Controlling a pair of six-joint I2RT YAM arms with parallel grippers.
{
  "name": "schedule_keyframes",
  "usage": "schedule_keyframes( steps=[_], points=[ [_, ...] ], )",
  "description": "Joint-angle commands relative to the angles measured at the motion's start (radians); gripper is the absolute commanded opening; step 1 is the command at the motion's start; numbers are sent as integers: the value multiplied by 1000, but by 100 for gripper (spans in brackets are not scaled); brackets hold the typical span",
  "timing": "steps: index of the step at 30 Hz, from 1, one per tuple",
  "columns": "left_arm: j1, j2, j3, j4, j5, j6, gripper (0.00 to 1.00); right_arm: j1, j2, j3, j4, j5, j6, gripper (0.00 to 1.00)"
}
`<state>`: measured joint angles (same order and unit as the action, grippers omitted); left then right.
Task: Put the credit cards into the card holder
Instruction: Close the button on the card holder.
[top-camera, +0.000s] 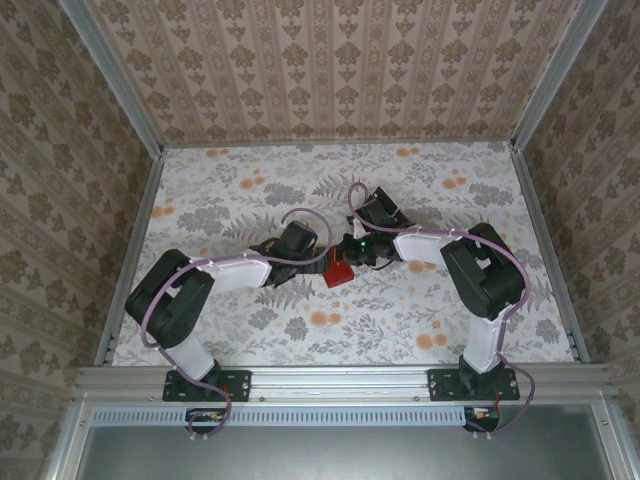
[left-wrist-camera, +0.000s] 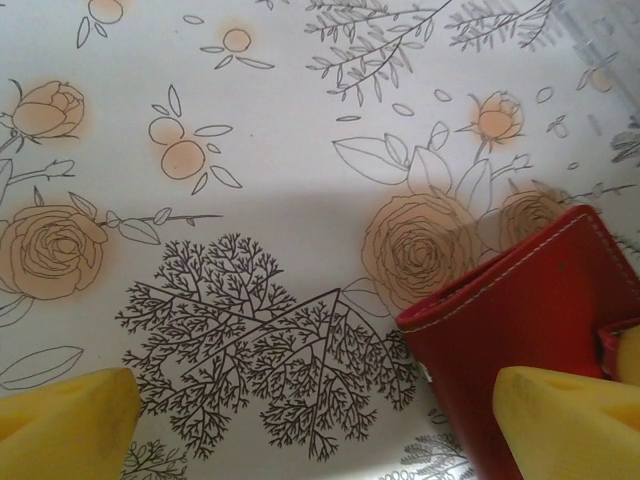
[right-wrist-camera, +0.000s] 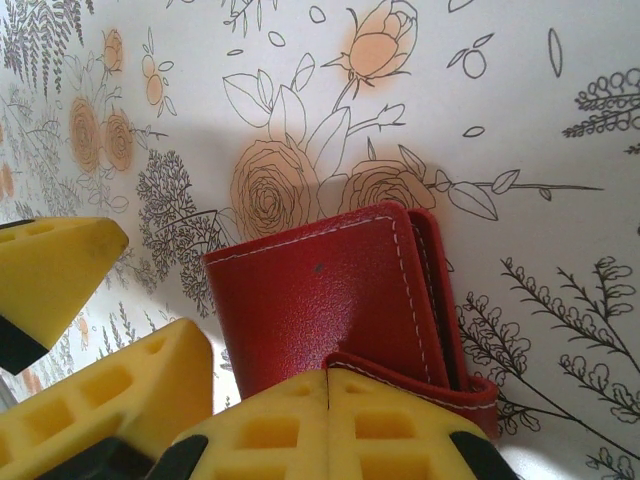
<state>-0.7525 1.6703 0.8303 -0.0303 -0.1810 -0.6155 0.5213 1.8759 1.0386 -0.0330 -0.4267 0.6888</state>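
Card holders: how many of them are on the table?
1. The red card holder lies in the middle of the table, between the left gripper and the right gripper. Another could be hidden beneath them.

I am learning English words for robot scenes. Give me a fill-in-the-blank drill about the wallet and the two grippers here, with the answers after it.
1. The card holder is ___ in colour.
2. The left gripper is wide ___.
3. The right gripper, by contrast, is ___.
4. On the table, the card holder lies ___ the two grippers.

Answers: red; open; shut; between.
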Motion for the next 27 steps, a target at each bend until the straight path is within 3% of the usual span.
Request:
schedule_keyframes(
  steps=[1, 13, 27],
  points=[
    [-11, 34, 35, -99, -60, 21, 100, -5, -11, -17, -76, 10, 5, 0],
    [-21, 78, 31, -102, -63, -6, 100, -4, -99, 5, -76, -6, 3, 0],
    [-25, 91, 21, -85, -54, -9, 100, 11, -52, 10, -62, -18, 13, 0]
  ],
)
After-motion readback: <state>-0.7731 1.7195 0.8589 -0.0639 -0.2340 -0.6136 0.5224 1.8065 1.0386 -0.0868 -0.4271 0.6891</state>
